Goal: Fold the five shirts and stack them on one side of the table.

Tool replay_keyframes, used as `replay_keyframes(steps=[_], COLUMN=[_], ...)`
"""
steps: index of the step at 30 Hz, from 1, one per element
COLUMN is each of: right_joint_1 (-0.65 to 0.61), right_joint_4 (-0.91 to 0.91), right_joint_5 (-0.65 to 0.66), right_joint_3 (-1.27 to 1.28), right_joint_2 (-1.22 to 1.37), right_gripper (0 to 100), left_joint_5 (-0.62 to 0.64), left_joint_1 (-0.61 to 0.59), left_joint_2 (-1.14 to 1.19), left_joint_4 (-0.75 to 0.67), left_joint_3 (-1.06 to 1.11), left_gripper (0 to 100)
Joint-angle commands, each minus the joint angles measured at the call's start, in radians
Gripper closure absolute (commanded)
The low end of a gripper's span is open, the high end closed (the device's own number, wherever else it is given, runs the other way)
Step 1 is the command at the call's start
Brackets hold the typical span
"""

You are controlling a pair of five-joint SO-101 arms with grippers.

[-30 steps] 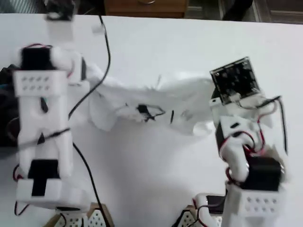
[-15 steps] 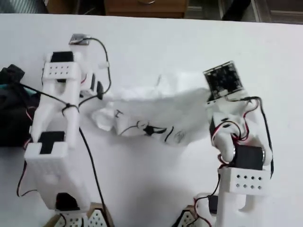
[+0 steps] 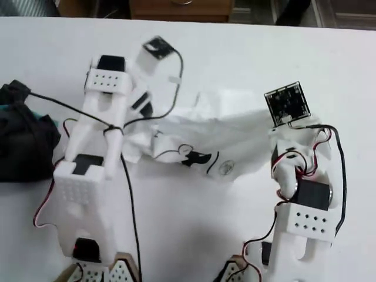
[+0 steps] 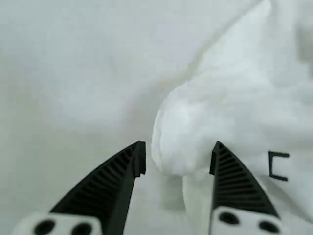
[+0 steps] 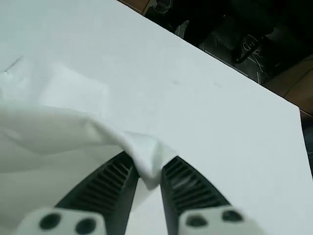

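A crumpled white shirt with black line drawings lies across the middle of the white table. My left gripper is open at the shirt's left end, its two black fingers standing on either side of a rounded fold of the cloth. At the shirt's right end my right gripper is shut on a pinched fold of the white shirt, which rises off the table there. In the high view the right arm's wrist board covers that grip.
A dark heap of clothes lies at the table's left edge. Both arm bases and perforated boards stand along the front edge. Cables trail over the table beside the left arm. Dark furniture stands beyond the far edge.
The left arm has swung from the table's left side in toward the shirt's left end. The shirt has shifted and bunched slightly. The right arm has kept its hold with little movement.
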Motion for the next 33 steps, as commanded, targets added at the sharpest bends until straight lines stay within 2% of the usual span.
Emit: replay_keyframes(steps=[1, 11, 33], right_joint_1=[0.012, 0.005, 0.004], right_joint_4=[-0.019, -0.019, -0.007], right_joint_5=[0.026, 0.026, 0.025], right_joint_3=[-0.005, -0.005, -0.005], right_joint_2=[-0.012, -0.012, -0.013], right_gripper=[97.9, 97.9, 97.9], left_joint_5=[-0.133, -0.23, -0.239], left_joint_1=[-0.008, -0.071, 0.021], left_joint_2=[-0.011, 0.0, 0.109], left_joint_4=[0.044, 0.043, -0.049], left_joint_3=[-0.048, -0.042, -0.044], left_gripper=[77, 77, 79])
